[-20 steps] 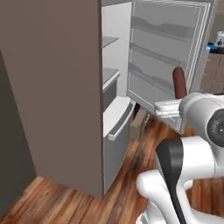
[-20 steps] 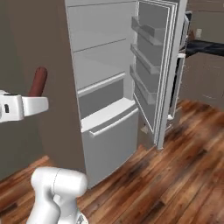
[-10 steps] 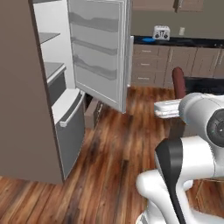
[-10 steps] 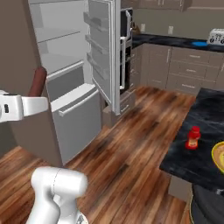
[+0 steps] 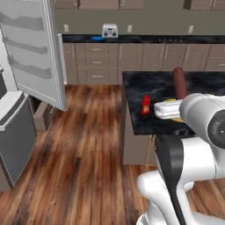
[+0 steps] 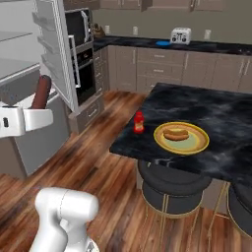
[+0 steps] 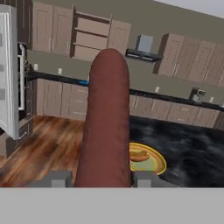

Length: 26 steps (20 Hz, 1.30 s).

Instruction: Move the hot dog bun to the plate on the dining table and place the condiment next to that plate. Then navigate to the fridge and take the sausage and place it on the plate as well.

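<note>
Sausage (image 7: 107,122) upright in claw (image 7: 103,178)

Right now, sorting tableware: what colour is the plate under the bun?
Yellow plate, clearest in the right base view.

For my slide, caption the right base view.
Jaws carry a brown sausage toward the yellow plate holding the bun.

the gripper (image 7: 104,177) is held level, jaws clamped on the sausage (image 7: 106,122), which stands upright between them.
</note>
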Motion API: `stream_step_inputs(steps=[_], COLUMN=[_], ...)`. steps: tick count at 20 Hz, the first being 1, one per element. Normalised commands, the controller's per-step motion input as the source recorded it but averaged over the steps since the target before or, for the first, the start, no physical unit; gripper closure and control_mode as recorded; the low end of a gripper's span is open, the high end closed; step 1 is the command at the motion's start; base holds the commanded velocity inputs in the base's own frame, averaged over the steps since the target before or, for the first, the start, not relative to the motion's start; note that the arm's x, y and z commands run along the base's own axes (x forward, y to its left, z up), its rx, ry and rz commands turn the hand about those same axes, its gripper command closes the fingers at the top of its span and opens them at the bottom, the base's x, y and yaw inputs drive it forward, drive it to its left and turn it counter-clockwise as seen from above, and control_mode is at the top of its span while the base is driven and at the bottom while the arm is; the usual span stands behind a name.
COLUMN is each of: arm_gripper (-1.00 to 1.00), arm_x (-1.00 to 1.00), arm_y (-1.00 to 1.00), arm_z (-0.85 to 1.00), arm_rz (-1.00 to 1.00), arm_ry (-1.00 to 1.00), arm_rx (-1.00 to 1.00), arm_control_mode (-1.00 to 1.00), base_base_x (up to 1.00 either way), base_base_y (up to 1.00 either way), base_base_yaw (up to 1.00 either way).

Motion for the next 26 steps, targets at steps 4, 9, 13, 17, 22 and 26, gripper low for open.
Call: stream_step_inputs(steps=[4, 9, 13, 17, 22, 26], arm_gripper=[1.0, 1.0, 1.0, 1.0, 1.0, 1.0], arm_x=[0.0, 0.0, 0.0, 0.0, 1.0, 0.93], arm_y=[0.0, 0.0, 0.0, 0.0, -0.44, -0.33], arm_z=[0.0, 0.0, 0.0, 0.0, -0.01, -0.3], arm_rz=[0.0, 0.0, 0.0, 0.0, -0.1, 0.0], arm_ry=[0.0, 0.0, 0.0, 0.0, 0.33, 0.72], arm_rx=[0.0, 0.0, 0.0, 0.0, 0.2, 0.06], arm_control_mode=[1.0, 1.0, 1.0, 1.0, -1.0, -1.0], base_base_x=[0.31, 0.49, 0.77, 1.0, 0.0, 0.0], base_base_y=[-0.75, -0.57, -0.25, -0.21, 0.0, 0.0], base_base_yaw=[-0.37, -0.36, -0.32, -0.25, 0.0, 0.0])
